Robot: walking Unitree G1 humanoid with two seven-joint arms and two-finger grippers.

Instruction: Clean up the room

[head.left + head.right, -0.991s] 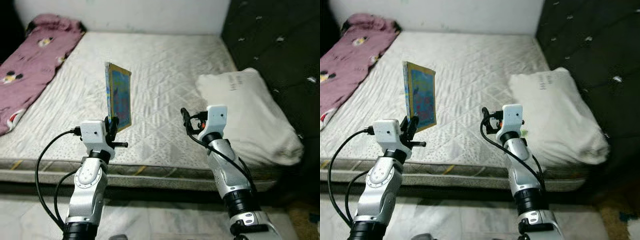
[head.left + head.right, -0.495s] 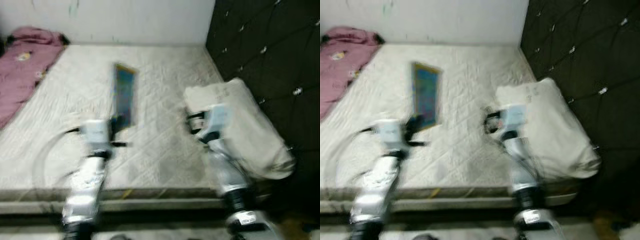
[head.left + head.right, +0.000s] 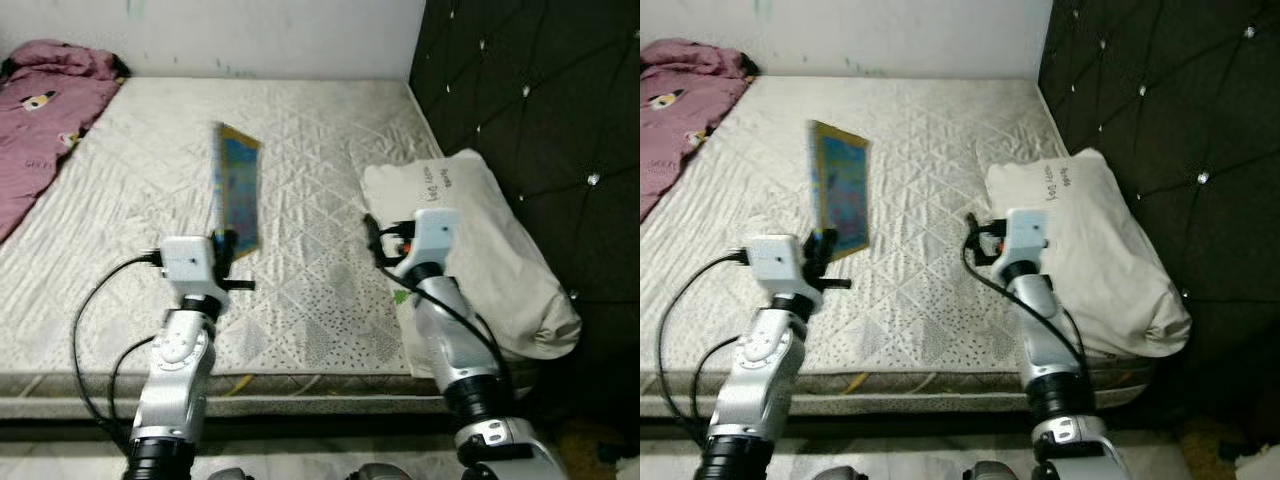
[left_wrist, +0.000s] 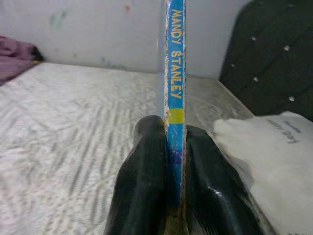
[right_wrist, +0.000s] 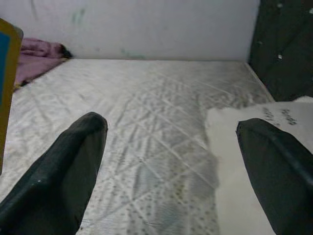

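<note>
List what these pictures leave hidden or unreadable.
- Book cover: blurred in the eye views; left wrist view shows its spine alone, lower end hidden between the left claw fingers.
- Pillow writing: too small to read.
- Pink blanket: cut off by the eye views' left edge.

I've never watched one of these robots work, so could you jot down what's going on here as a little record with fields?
Place: beside a bare mattress
Left gripper: shut on a thin book, held upright on edge
Right gripper: open, holding nothing, over the mattress
White pillow: by the dark padded headboard
Pink blanket: far left
</note>
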